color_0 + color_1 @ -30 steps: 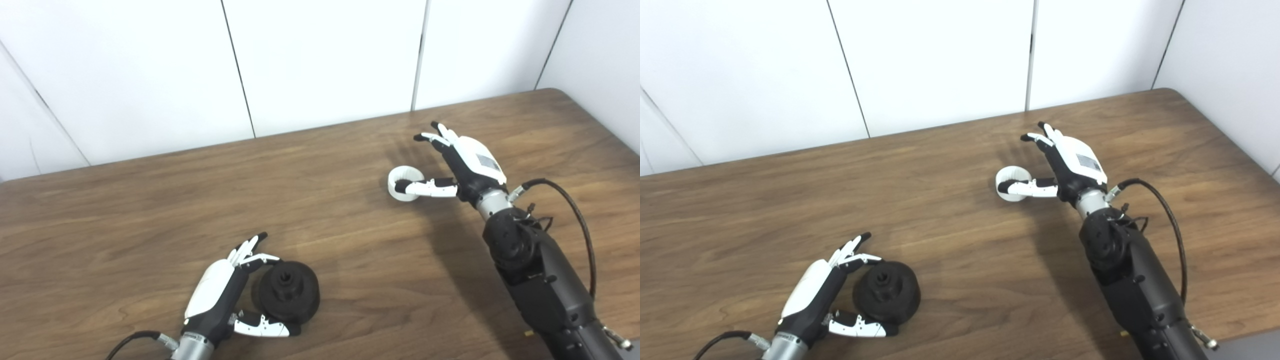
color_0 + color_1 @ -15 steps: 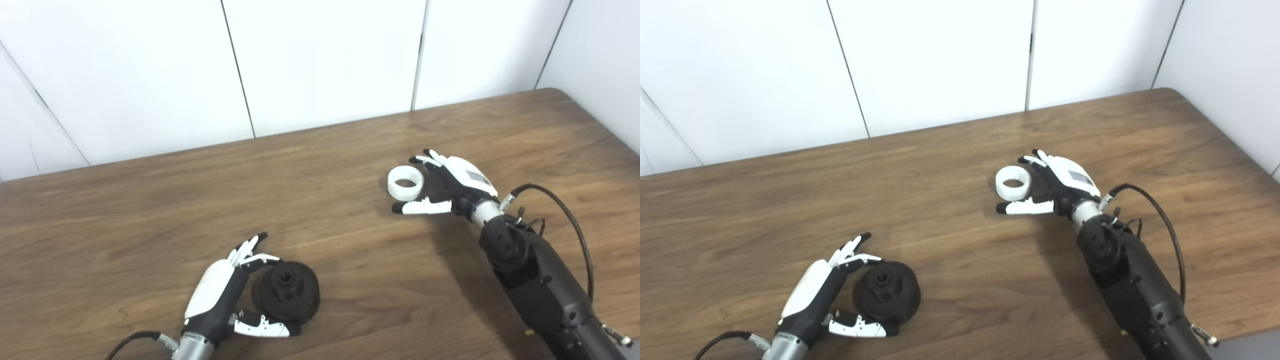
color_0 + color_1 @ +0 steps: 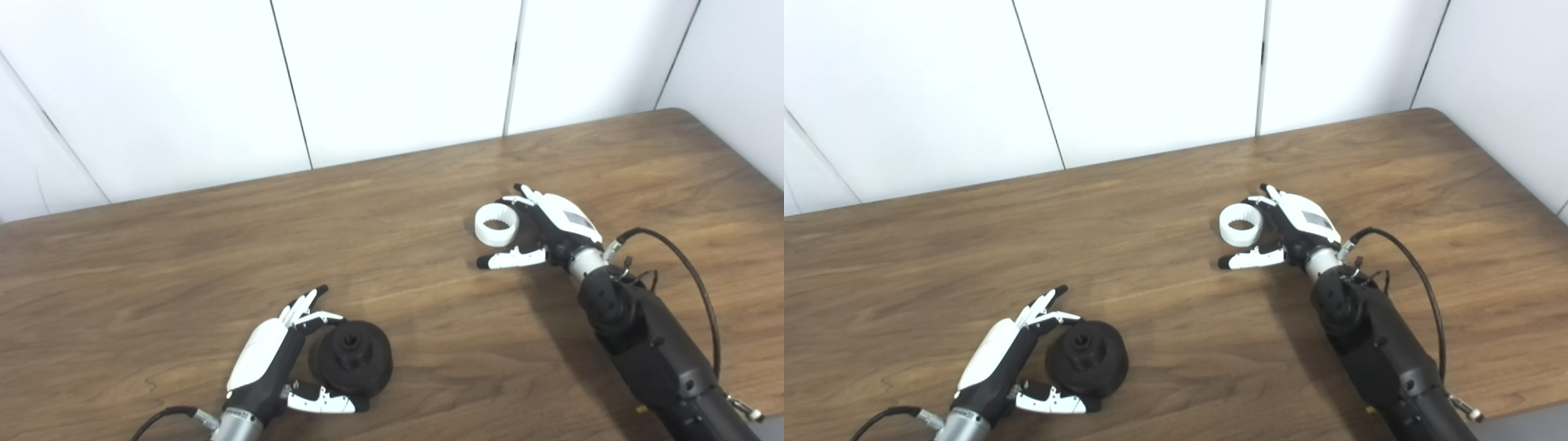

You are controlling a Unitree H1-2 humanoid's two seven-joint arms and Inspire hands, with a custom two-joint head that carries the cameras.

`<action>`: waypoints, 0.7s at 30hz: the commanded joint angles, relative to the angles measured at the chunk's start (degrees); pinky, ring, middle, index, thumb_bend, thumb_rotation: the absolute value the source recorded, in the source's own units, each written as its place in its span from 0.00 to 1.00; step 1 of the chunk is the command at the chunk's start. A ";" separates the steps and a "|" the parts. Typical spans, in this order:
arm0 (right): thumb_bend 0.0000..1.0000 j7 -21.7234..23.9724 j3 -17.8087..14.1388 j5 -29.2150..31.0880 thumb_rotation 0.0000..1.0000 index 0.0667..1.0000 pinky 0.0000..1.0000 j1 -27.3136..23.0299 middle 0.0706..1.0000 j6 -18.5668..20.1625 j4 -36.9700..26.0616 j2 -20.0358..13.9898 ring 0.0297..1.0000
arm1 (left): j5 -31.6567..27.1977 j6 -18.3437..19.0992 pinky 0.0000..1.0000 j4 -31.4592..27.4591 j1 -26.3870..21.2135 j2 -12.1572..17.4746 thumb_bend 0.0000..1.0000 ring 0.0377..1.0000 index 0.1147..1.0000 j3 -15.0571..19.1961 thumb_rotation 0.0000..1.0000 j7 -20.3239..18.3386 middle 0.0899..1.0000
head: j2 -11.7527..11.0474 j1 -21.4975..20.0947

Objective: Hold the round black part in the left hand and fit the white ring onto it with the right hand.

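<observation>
Nothing near the front edge has shifted over the last second: the left hand (image 3: 269, 361) lies just as it did beside the round black part (image 3: 351, 357), fingers curved over its far left side and thumb stretched along its near side, cupping it loosely; whether it truly grips cannot be told, and the part sits on the table (image 3: 153, 269) unlifted. Farther back and to the right, the right hand (image 3: 548, 226) has dropped from its raised, spread pose down to table level beside the white ring (image 3: 497, 225). Its fingers now reach round the ring's far right side, seemingly touching it, while the thumb lies on the wood just near of the ring with a clear gap between. That hand is open and holds nothing yet, but it brackets the ring, so the pinch looks ready to be made. Ring and black part lie well apart, so fitting is still to come.
</observation>
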 commanded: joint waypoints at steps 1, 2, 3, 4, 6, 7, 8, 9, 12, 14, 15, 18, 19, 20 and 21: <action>0.93 -1.79 0.10 0.40 0.49 0.78 0.97 -1.80 1.00 -1.84 0.03 0.27 1.00 | 0.31 -0.57 1.00 -1.25 -0.59 -0.04 0.92 1.00 0.54 0.08 0.27 0.41 1.00 | 0.06 0.04; 0.92 -2.13 0.10 0.56 0.48 0.77 0.98 -1.78 1.00 -1.96 0.13 0.37 1.00 | 0.28 -0.58 1.00 -1.24 -0.59 -0.07 0.92 1.00 0.54 0.10 0.27 0.41 1.00 | 0.06 0.04; 0.91 -2.69 0.01 0.80 0.47 0.76 0.98 -1.72 1.00 -2.26 0.29 0.54 1.00 | 0.31 -0.59 1.00 -1.24 -0.59 -0.10 0.92 1.00 0.54 0.09 0.27 0.42 1.00 | 0.10 0.14; 0.90 -3.28 -0.10 1.02 0.45 0.75 0.98 -1.66 1.00 -2.55 0.47 0.73 1.00 | 0.41 -0.54 1.00 -1.30 -0.60 -0.13 0.92 1.00 0.54 0.07 0.27 0.41 1.00 | 0.13 0.14; 0.88 -4.45 -0.22 1.17 0.43 0.73 0.99 -1.54 1.00 -3.09 0.77 1.00 1.00 | 0.42 -0.40 1.00 -1.42 -0.59 -0.17 0.92 1.00 0.54 0.08 0.27 0.31 1.00 | 0.25 0.23; 0.85 -5.33 -0.31 1.26 0.39 0.70 0.99 -1.43 0.98 -3.49 0.93 1.20 1.00 | 0.39 -0.33 1.00 -1.48 -0.58 -0.18 0.92 1.00 0.54 0.10 0.27 0.26 1.00 | 0.29 0.27; 0.82 -5.96 -0.34 1.35 0.36 0.67 0.98 -1.35 0.97 -3.76 1.04 1.31 0.99 | 0.37 -0.30 1.00 -1.51 -0.58 -0.19 0.92 1.00 0.54 0.12 0.27 0.22 1.00 | 0.29 0.29; 0.81 -7.08 -0.52 1.57 0.34 0.65 0.98 -1.20 0.96 -4.34 1.28 1.61 0.99 | 0.38 -0.26 1.00 -1.59 -0.59 -0.17 0.92 1.00 0.54 0.13 0.27 0.16 1.00 | 0.35 0.33; 0.76 -9.53 -0.87 2.14 0.25 0.58 1.00 -0.97 0.93 -5.99 2.14 2.16 0.97 | 0.37 -0.14 1.00 -1.72 -0.64 -0.10 0.92 1.00 0.54 0.18 0.27 -0.02 1.00 | 0.40 0.42; 0.55 -11.50 -1.11 2.46 0.16 0.47 1.00 -0.92 0.90 -7.89 3.27 2.37 0.96 | 0.23 -0.05 1.00 -1.76 -0.68 -0.15 0.92 1.00 0.54 0.27 0.27 -0.08 1.00 | 0.41 0.43; 0.54 -12.47 -1.17 2.58 0.15 0.46 1.00 -0.89 0.89 -9.01 3.83 2.38 0.95 | 0.19 0.03 1.00 -1.83 -0.70 -0.18 0.92 1.00 0.54 0.31 0.27 -0.13 1.00 | 0.41 0.43; 0.52 -14.52 -1.16 2.46 0.14 0.45 1.00 -0.96 0.87 -11.22 5.10 2.29 0.94 | 0.05 0.22 1.00 -1.96 -0.83 -0.13 0.92 1.00 0.54 0.40 0.27 -0.33 1.00 | 0.46 0.48; 0.52 -14.98 -1.14 2.30 0.14 0.45 1.00 -0.99 0.87 -11.58 5.30 2.29 0.93 | -0.08 0.30 1.00 -1.97 -0.89 -0.08 0.92 1.00 0.54 0.45 0.27 -0.40 1.00 | 0.58 0.55; 0.52 -15.35 -1.08 2.12 0.14 0.45 1.00 -0.99 0.86 -11.91 5.42 2.25 0.93 | -0.14 0.32 1.00 -1.96 -0.96 -0.05 0.92 1.00 0.54 0.48 0.27 -0.41 1.00 | 0.58 0.55; 0.52 -15.56 -1.05 1.97 0.14 0.45 1.00 -0.97 0.86 -12.06 5.45 2.23 0.93 | -0.16 0.37 1.00 -1.98 -1.03 -0.01 0.92 1.00 0.54 0.50 0.27 -0.44 1.00 | 0.61 0.59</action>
